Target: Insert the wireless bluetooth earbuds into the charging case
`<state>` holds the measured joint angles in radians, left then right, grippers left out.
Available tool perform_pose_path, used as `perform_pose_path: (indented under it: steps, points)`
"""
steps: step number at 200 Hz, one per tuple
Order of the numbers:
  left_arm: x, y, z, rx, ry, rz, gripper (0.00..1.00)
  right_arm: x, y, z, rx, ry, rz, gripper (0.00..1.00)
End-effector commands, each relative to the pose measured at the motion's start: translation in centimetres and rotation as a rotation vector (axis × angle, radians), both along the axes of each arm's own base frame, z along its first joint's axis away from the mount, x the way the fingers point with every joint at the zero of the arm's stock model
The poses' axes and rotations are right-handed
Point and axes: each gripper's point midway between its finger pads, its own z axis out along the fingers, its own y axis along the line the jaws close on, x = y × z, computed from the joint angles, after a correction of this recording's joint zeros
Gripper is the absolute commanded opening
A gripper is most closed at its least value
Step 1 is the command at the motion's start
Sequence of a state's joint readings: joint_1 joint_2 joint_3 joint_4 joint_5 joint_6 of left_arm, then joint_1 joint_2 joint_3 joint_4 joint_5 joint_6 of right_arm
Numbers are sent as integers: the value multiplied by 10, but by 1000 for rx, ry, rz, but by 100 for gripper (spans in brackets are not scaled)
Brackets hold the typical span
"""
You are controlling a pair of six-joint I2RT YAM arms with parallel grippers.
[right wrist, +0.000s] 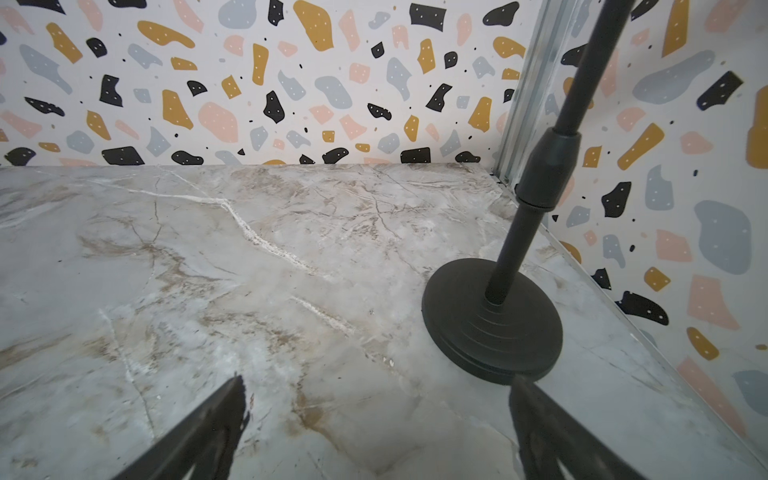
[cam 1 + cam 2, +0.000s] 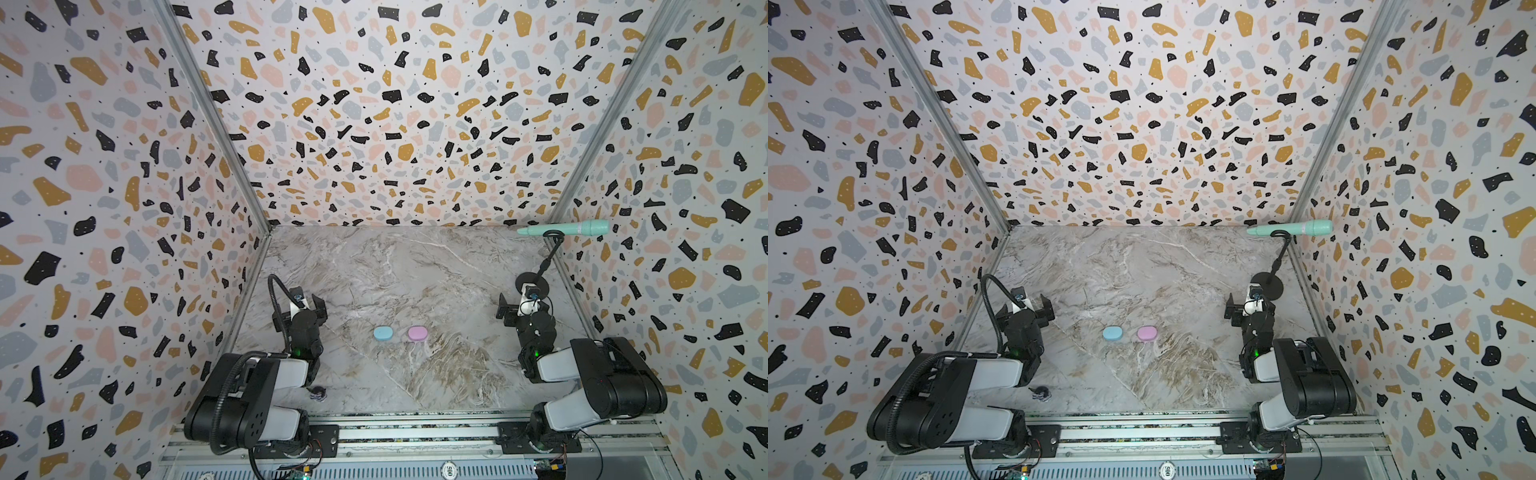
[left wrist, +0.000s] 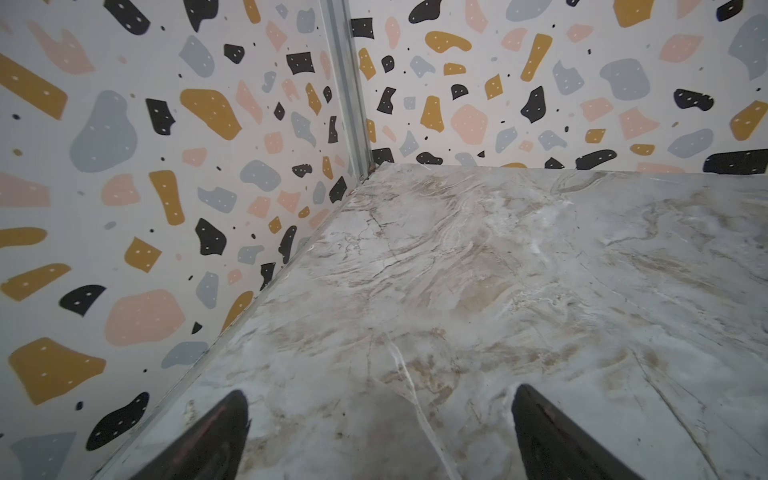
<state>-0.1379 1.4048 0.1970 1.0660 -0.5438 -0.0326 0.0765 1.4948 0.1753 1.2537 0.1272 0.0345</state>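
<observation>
left gripper and right gripper both gape empty. blue charging case and pink charging case lie mid-table, seemingly shut; i see no earbuds. i'd steady one case, then open it.

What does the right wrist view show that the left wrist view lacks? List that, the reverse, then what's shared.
Only right wrist: the black pole stand with a round base and the open right end effector. Only left wrist: the open left end effector. Both: the grey marble-patterned tabletop, terrazzo-patterned walls and a metal corner post.
</observation>
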Motion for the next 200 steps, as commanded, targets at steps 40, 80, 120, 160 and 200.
perform_pose_path:
  steps: [40, 80, 120, 160, 200]
  points:
    - [1, -10, 19, -39, -113, -71, 100, 6, 1, 12, -16, -28, -3, 99]
    - [0, -10, 20, -41, -118, -75, 100, 6, 1, 11, -17, -27, -2, 99]
    - [0, -10, 20, -41, -117, -74, 100, 6, 1, 12, -18, -27, -3, 99]
    - [0, -10, 20, -42, -116, -73, 100, 6, 2, 11, -16, -26, -1, 99]
    - [0, -10, 20, -41, -117, -74, 100, 8, 1, 10, -14, -21, -4, 99]
